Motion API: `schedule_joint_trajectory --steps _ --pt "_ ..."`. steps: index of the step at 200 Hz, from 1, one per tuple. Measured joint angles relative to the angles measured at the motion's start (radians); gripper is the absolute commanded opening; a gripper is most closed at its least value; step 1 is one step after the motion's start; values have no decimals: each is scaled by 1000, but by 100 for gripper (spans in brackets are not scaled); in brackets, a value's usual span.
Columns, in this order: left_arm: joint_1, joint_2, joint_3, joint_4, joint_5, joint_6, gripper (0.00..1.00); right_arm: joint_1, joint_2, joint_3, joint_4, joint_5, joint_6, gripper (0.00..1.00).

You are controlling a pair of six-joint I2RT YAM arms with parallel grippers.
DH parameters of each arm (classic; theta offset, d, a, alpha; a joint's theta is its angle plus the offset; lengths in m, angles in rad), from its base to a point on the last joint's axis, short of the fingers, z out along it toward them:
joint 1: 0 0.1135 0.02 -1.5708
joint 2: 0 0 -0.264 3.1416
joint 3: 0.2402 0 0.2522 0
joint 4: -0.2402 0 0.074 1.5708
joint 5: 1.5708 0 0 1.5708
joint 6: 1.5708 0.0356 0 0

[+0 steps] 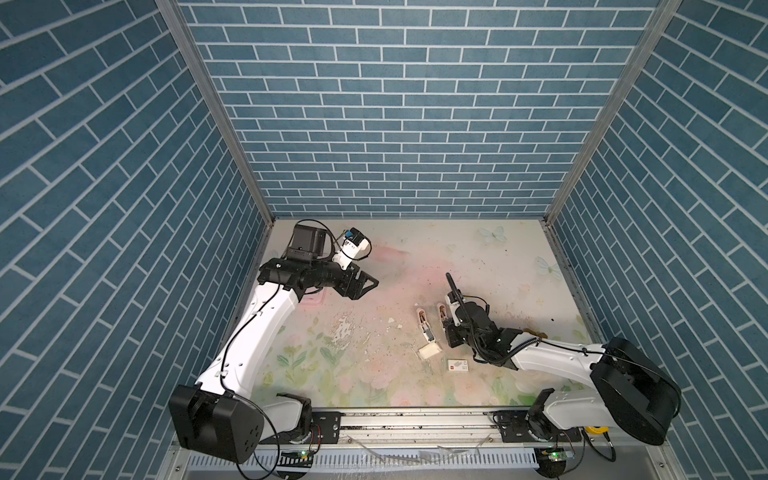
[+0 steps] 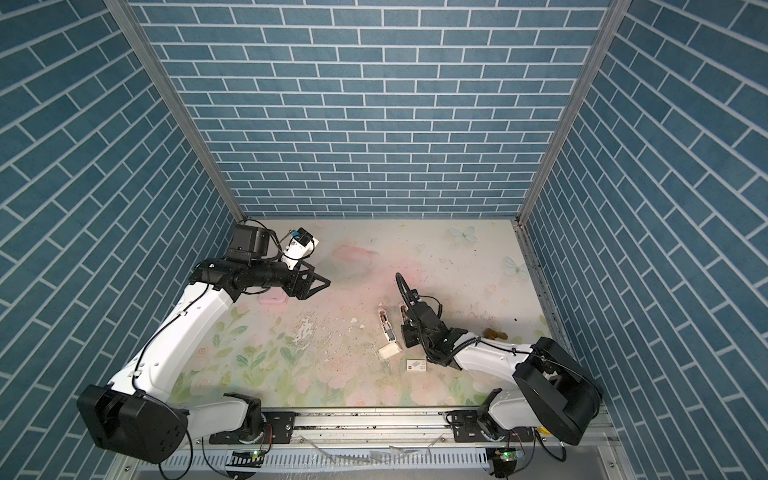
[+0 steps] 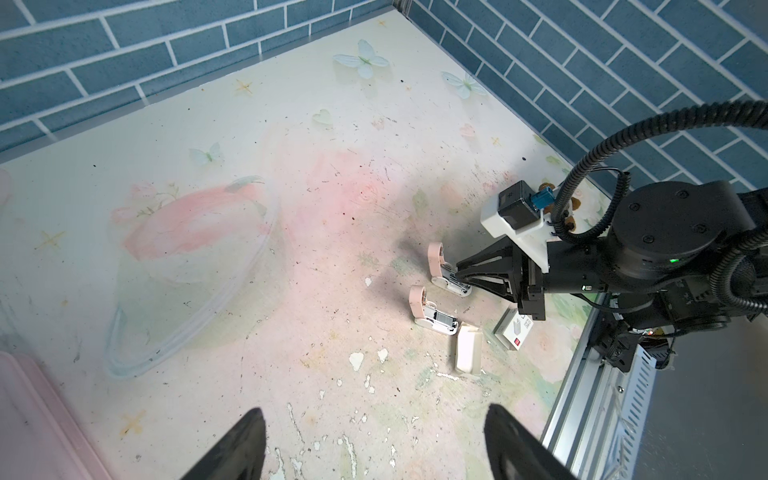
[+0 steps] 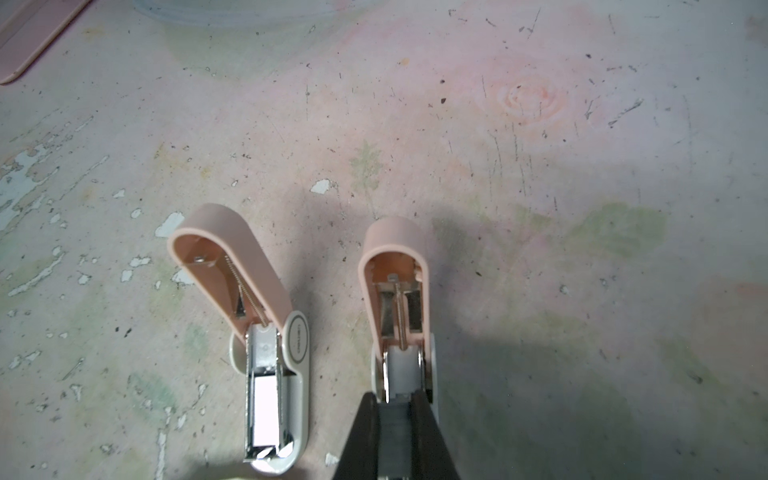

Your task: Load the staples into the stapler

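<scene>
1. The right gripper (image 4: 395, 401) is clamped on the staples (image 4: 395, 436), a grey strip between its fingers, at the front end of the stapler (image 4: 399, 299), whose pink lid stands up and whose channel lies bare
2. The step in hand looks like seating the strip in that channel; the fingers hide how far in it is
3. To do it well, hold the strip in line with the channel and slide it toward the hinge without tilt; a skewed strip would likely ride up on a rail or snap
4. Press lightly: the stapler looks loose on the table (image 4: 540, 166), so a hard push would probably shove it along
5. Let go only once the strip lies flat, then draw straight back from the hinge
6. The second stapler (image 4: 270, 374) sits just beside the stapler, lid up too; avoid knocking it
7. The tray (image 3: 468, 347) and sleeve (image 3: 515, 332) lie near the stapler's front end
8. The left gripper (image 3: 374, 415) hangs empty with its fingers wide apart, well apart from the stapler, beyond the second stapler; it could brace the base if that slips
</scene>
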Motion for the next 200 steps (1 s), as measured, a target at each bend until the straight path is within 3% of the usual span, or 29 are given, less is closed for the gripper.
schedule_joint_trajectory --steps 200 --pt "0 0 -16 2 -18 0 84 0 17 0 1 18 -26 0"
